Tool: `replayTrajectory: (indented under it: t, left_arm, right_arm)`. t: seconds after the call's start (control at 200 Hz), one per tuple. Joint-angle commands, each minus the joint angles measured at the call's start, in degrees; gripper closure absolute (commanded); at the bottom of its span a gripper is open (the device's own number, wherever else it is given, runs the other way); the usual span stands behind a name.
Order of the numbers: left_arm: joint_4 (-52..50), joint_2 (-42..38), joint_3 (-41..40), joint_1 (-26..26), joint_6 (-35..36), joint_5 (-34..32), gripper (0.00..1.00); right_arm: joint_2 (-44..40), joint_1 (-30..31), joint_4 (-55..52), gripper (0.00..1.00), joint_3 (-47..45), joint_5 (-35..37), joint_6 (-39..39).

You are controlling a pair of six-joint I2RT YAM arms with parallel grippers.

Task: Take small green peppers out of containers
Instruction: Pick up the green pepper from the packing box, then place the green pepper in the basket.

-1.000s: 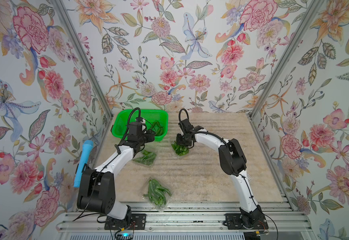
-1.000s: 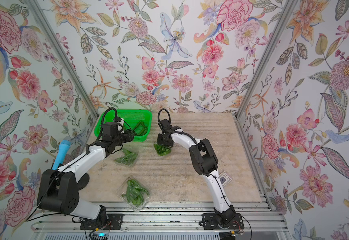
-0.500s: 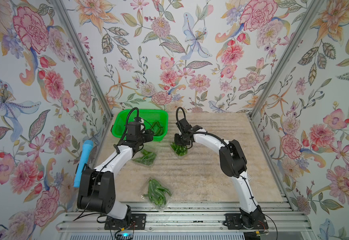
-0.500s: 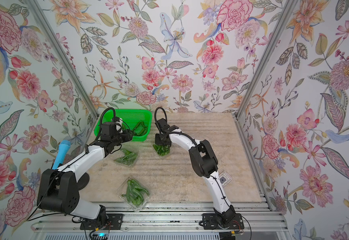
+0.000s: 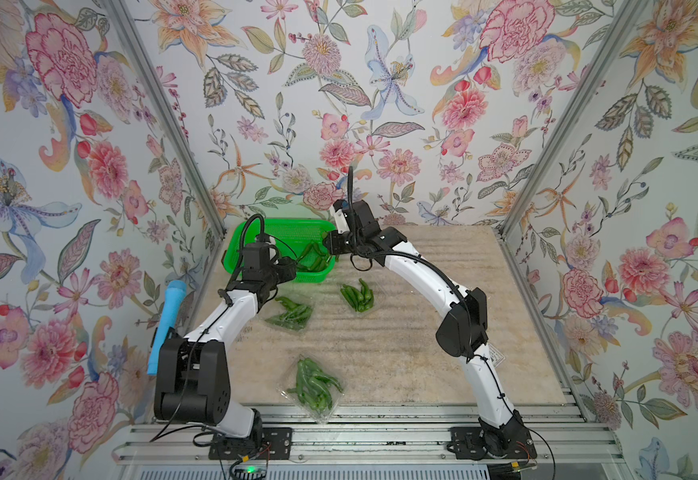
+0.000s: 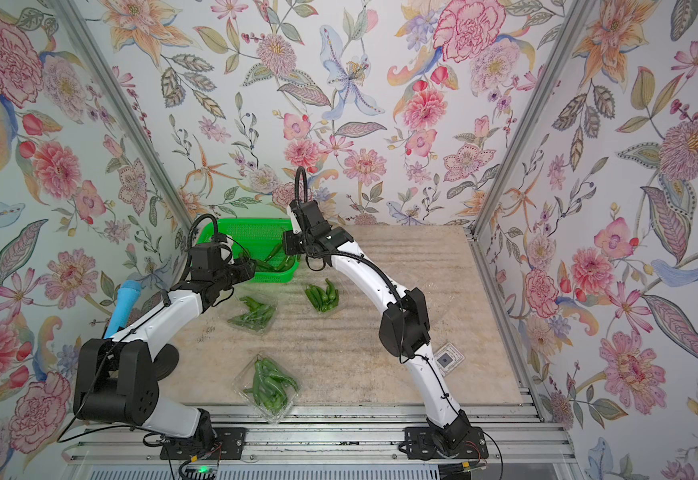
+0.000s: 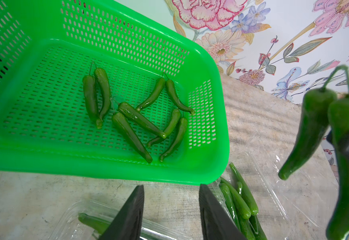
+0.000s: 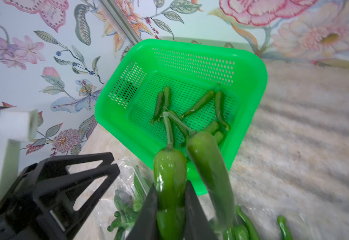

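Right hand [image 8: 170, 188] pinching a small green pepper [image 8: 169, 166], second alongside, at green basket's [image 8: 250, 87] three o'clock rim, left hand [image 7: 171, 187] spread, empty, clear pack [image 5: 293, 311] at its six o'clock on the bench [image 5: 380, 345].

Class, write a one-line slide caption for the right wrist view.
Right gripper pinches two glossy dark green peppers near the bright green perforated plastic basket.
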Motion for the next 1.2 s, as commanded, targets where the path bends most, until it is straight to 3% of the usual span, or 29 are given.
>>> replayTrajectory:
  t: [0.0,0.2,0.41,0.505,0.721,0.806,0.941,1.071,1.196]
  left_arm:
    - [1.39,-1.64,-1.67,0.79,-0.17,1.37,0.54]
    - [2.40,-2.87,-3.55,0.72,-0.29,1.82,0.54]
    - [2.23,-3.62,-4.61,0.75,1.04,2.11,0.51]
    - [1.66,-3.79,-4.72,0.61,1.61,2.10,0.51]
    - [-2.19,-2.63,-1.94,-4.25,3.80,0.57,0.49]
    - [-5.70,-0.69,1.42,-9.27,4.21,-0.73,0.49]
    - [-12.17,5.90,8.52,-17.48,2.46,-3.02,0.52]
    - [-12.07,10.45,11.53,-21.60,-1.50,-4.11,0.52]
    - [-15.09,16.88,16.53,-24.44,-2.92,-5.70,0.53]
  right_arm:
    - [7.77,-0.04,0.60,0.97,7.37,-3.39,-3.42]
    - [14.89,-1.78,8.57,0.94,10.15,-6.10,-0.42]
    - [18.74,-3.37,12.19,0.58,11.26,-8.89,-1.49]
    - [17.80,-4.12,13.91,0.49,11.13,-9.67,-2.92]
    - [10.70,-6.01,16.02,0.46,6.34,-9.36,-7.52]
    - [3.81,-6.12,16.08,0.46,-1.78,-5.40,-9.40]
    - [-11.25,-5.79,19.08,0.45,-23.04,5.03,-12.05]
    - [-24.26,-8.98,20.99,0.45,-42.53,11.87,-5.62]
    - [-35.96,-13.42,26.52,0.46,-61.22,12.45,-1.12]
